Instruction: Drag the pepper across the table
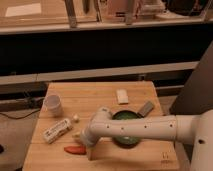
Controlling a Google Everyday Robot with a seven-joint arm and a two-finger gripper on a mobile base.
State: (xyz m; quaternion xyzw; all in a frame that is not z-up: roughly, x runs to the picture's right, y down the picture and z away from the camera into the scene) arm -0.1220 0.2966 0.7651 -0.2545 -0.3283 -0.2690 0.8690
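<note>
Camera view: small tapered red-orange pepper lies near the front left edge of the light plank wooden table, the gripper just beside its right end, fingers' state not discernible. Pepper judged light, smooth, prone to rolling; best pressed mid-body. Round green pan and white labelled tube bottle nearby; open wood remains behind.

White arm reaching left, gripper pointing down
</note>
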